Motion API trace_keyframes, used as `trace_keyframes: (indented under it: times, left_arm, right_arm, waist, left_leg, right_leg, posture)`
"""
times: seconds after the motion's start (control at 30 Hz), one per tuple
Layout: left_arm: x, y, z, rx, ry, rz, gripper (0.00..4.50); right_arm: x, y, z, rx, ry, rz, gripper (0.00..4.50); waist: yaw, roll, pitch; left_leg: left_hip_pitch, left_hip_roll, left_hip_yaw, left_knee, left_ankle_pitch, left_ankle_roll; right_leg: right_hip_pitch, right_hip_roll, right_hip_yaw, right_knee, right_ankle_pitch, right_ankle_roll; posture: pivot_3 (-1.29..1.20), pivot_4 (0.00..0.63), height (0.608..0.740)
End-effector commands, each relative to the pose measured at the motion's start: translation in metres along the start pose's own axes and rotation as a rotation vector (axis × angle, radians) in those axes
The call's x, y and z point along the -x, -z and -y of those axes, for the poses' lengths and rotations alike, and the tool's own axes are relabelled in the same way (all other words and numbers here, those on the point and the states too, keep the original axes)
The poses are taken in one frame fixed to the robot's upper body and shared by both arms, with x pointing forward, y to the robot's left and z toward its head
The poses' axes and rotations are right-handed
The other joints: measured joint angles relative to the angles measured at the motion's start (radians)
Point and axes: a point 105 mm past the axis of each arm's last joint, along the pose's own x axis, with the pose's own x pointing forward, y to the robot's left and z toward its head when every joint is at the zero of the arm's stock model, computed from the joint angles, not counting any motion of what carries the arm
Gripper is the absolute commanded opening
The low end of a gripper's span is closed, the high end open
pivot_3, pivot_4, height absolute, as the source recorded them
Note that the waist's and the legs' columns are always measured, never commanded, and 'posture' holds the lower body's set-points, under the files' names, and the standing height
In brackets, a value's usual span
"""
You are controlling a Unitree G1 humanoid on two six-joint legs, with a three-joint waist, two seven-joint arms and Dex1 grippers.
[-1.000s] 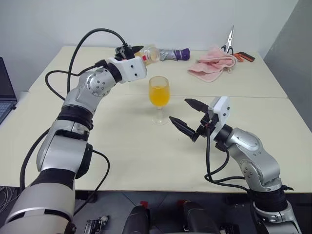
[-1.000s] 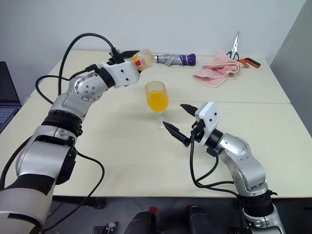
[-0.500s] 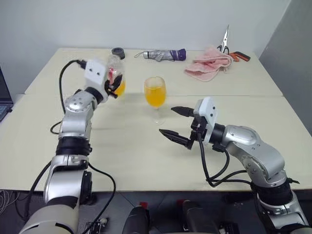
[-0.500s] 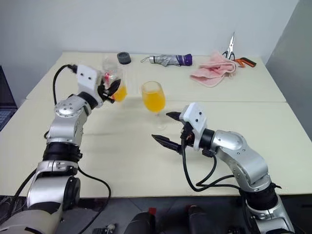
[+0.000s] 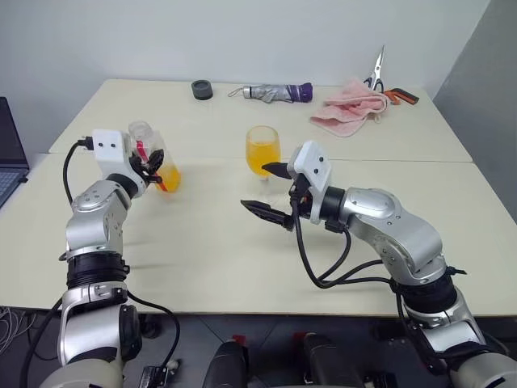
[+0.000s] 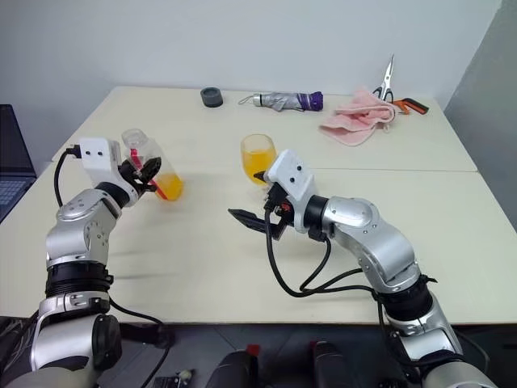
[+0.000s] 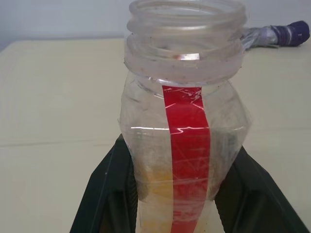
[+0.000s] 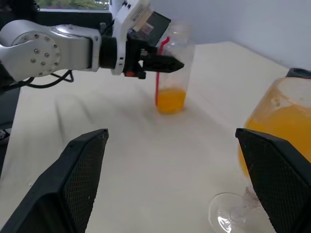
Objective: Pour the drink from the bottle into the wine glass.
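The bottle (image 5: 151, 158) is a clear plastic one with a red stripe and an open mouth. It is held nearly upright, low over the table's left side. A little orange drink (image 5: 169, 179) lies in its base. My left gripper (image 5: 150, 165) is shut on the bottle (image 7: 187, 121), one black finger (image 7: 104, 194) on each side. The wine glass (image 5: 263, 151) stands mid-table, its bowl mostly full of orange drink. My right gripper (image 5: 270, 191) is open just in front of the glass, with nothing between its fingers (image 8: 73, 179). The glass (image 8: 282, 126) is beside one finger.
Along the table's far edge lie a black round object (image 5: 202, 89), a folded umbrella (image 5: 275, 92), a pink cloth (image 5: 351, 113), scissors (image 5: 378, 69) and an orange-handled tool (image 5: 401, 96). A laptop (image 5: 8, 158) sits off the left side.
My left arm has swung the bottle from its tilt above the glass down and to the left, turning it upright. My right gripper has moved left, closer to the glass.
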Motion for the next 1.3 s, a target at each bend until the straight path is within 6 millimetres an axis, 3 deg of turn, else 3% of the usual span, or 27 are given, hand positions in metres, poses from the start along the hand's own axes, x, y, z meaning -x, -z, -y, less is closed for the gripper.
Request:
trace_keyframes:
  times: [0.03, 0.37, 0.4, 0.63, 0.93, 1.13, 1.23, 1.3]
  left_arm:
    - [0.005, -0.017, -0.015, -0.001, -0.033, 0.064, 1.66]
    - [0.002, -0.004, -0.019, -0.025, -0.041, 0.037, 1.66]
    - [0.002, -0.005, -0.018, -0.026, -0.038, 0.043, 2.38]
    - [0.004, -0.010, -0.011, -0.054, -0.010, 0.086, 4.48]
    - [0.016, -0.012, -0.011, -0.073, -0.021, 0.125, 4.48]
    - [0.033, -0.009, -0.008, -0.114, -0.001, 0.154, 4.48]
    - [0.051, -0.012, -0.005, -0.052, -0.001, 0.204, 4.48]
    - [0.065, -0.003, -0.005, -0.064, -0.024, 0.156, 4.48]
  right_arm:
    - [0.000, -0.018, 0.003, 0.082, 0.034, 0.057, 4.50]
    - [-0.001, -0.019, 0.002, 0.103, 0.046, 0.062, 4.50]
    - [-0.001, -0.019, 0.002, 0.102, 0.045, 0.062, 4.50]
    - [-0.001, -0.018, 0.000, 0.089, 0.037, 0.069, 4.50]
    - [0.013, -0.001, -0.004, 0.089, -0.015, 0.031, 4.50]
    - [0.036, 0.012, -0.006, 0.063, -0.007, 0.091, 4.50]
    - [0.052, 0.041, 0.000, 0.032, 0.070, 0.048, 4.50]
    - [0.062, 0.060, 0.003, 0.006, 0.128, 0.031, 4.50]
  waist:
    - [0.000, 0.000, 0.000]
    - [-0.002, 0.000, 0.000]
    - [-0.002, 0.000, 0.000]
    - [-0.003, 0.000, 0.000]
    - [-0.002, 0.000, 0.000]
    - [-0.001, 0.000, 0.000]
    - [-0.001, 0.000, 0.000]
    - [-0.001, 0.000, 0.000]
  left_leg:
    - [0.000, 0.000, 0.000, 0.000, 0.000, 0.000]
    - [0.001, 0.000, 0.000, 0.000, 0.000, 0.000]
    - [0.001, 0.000, 0.000, 0.000, 0.000, 0.000]
    - [0.000, 0.000, 0.000, 0.000, 0.000, 0.000]
    - [0.000, 0.000, 0.000, -0.001, 0.000, 0.000]
    - [0.000, 0.001, 0.000, -0.002, 0.000, 0.000]
    - [0.000, 0.002, 0.001, -0.002, 0.000, 0.000]
    - [0.000, 0.002, 0.001, -0.002, 0.000, 0.000]
  right_leg:
    - [0.000, 0.000, 0.000, 0.000, 0.000, 0.000]
    - [0.000, 0.000, 0.000, 0.000, 0.000, 0.000]
    - [0.000, 0.000, 0.000, 0.000, 0.000, 0.000]
    - [0.000, 0.000, 0.000, 0.000, 0.000, 0.000]
    - [0.000, 0.000, 0.000, -0.001, 0.000, 0.000]
    - [0.000, 0.000, 0.001, -0.002, 0.000, 0.000]
    - [0.001, 0.000, 0.001, -0.003, 0.000, 0.000]
    - [0.001, -0.001, 0.001, -0.004, 0.000, 0.000]
  posture:
    - [0.00, 0.150, 0.740]
    - [0.00, 0.150, 0.740]
    - [0.00, 0.150, 0.740]
    - [0.00, 0.150, 0.740]
    - [0.00, 0.150, 0.740]
    - [0.00, 0.150, 0.740]
    - [0.00, 0.150, 0.740]
    - [0.00, 0.150, 0.740]
